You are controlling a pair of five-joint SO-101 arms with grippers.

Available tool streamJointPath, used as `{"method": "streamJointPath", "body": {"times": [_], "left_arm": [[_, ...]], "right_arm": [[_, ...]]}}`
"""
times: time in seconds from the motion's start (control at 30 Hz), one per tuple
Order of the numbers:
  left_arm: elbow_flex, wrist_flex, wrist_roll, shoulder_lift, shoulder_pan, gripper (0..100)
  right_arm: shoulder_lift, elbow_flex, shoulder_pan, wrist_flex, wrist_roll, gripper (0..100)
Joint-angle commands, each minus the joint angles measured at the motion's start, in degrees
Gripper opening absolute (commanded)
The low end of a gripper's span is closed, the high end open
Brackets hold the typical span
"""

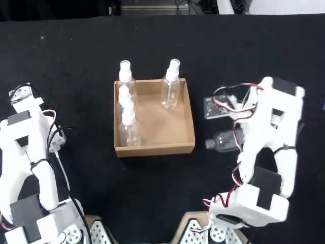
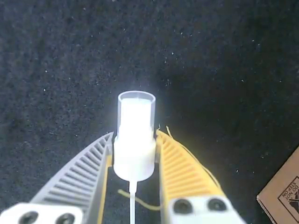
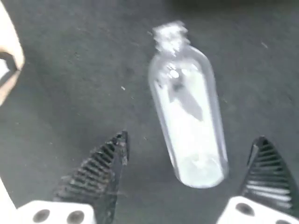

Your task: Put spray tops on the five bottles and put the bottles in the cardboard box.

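Note:
The cardboard box [image 1: 189, 119] stands mid-table. Several clear bottles with white spray tops stand upright in it: three along its left wall [image 1: 127, 114] and one in the far right corner [image 1: 171, 89]. One more clear bottle [image 1: 222, 142] [image 3: 189, 112] lies on its side to the right of the box, without a top, its neck towards the box. My right gripper [image 3: 190, 140] [image 1: 237, 141] is open, with its fingers on either side of that bottle's base. At the table's left, my left gripper [image 2: 134, 144] [image 1: 57, 138] is shut on a white spray top [image 2: 135, 135], whose thin tube points back towards the near edge.
The table is covered in black cloth [image 1: 76, 56]. The clear plastic piece [image 1: 216, 107] seen just beyond the lying bottle is part of the right arm. A corner of the box [image 2: 282, 193] shows in the left wrist view.

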Motion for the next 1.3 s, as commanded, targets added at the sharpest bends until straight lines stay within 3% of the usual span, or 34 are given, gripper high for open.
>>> {"method": "streamJointPath", "body": {"times": [0.0, 0.23, 0.4, 0.47, 0.63, 0.8, 0.9, 1.07, 1.17, 1.27], "left_arm": [[-0.31, -0.88, 0.53, -3.25, 0.13, 3], [-0.31, -0.97, 0.44, -3.25, 0.13, 3], [-0.4, -0.97, 0.44, -3.25, 0.13, 3], [-0.4, -0.97, 0.44, -3.25, 0.13, 3], [-0.31, -0.88, 0.35, -3.25, 0.13, 3], [-0.4, -0.79, 0.26, -3.25, 0.13, 3], [-0.57, -0.79, 0.26, -3.25, 0.22, 3], [-0.75, -0.79, 0.26, -3.25, 0.48, 3], [-0.75, -0.79, 0.26, -3.25, 0.31, 3], [-0.66, -0.79, 0.26, -3.25, 0.13, 3]], "right_arm": [[-3.56, 2.68, -1.41, -4.84, 0.7, 37.2], [-3.65, 16.57, -0.18, -25.05, 0.53, 37.4], [-3.47, 19.56, -0.53, -25.76, 0.26, 36.9], [-3.65, 19.38, -0.09, -25.76, -3.16, 33.2], [-3.65, 16.57, 0.7, -25.76, -27.78, 19.8], [-3.38, 13.58, 10.46, -25.58, -61.27, 24.8], [-3.12, 14.02, 17.05, -24.26, -73.93, 27.3], [-3.21, 11.47, 20.04, -18.46, -74.46, 35.8], [-3.12, 7.52, 19.96, -13.8, -71.47, 41.3], [-3.12, 3.82, 18.81, -10.29, -67.69, 40.5]]}}
